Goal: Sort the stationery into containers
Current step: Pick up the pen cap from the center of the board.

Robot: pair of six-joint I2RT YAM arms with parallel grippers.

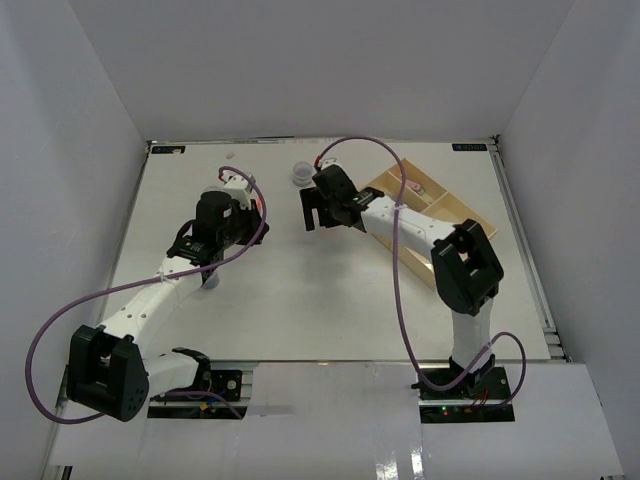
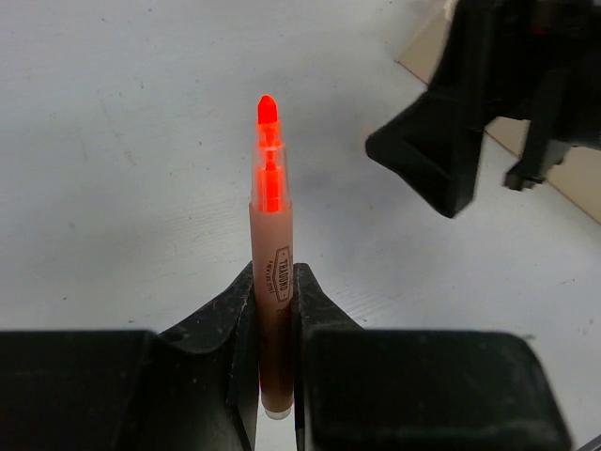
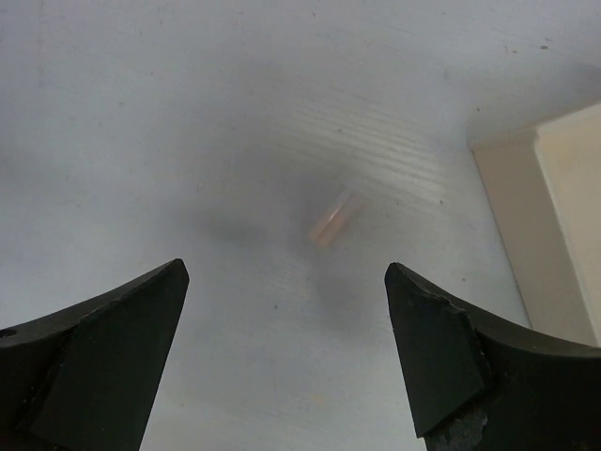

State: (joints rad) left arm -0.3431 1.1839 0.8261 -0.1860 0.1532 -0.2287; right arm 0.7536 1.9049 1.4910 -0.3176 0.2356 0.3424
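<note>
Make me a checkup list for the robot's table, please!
Surface: white table, no spills seen.
Job's things: orange pen in the left hand; small grey tub on the table; beige tray at the far right, partly under the right arm.
Clutter: a small pale pink thing on the table below the right hand.
Hands: left hand shut on the orange pen; right hand open, holding nothing.
Cables: a purple cable loops off each arm.
Surroundings: white walls on three sides.

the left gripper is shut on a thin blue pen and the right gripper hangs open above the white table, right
Only the colour is wrong: the left wrist view shows the left gripper shut on a thin orange pen. The right gripper does hang open above the white table.
</note>
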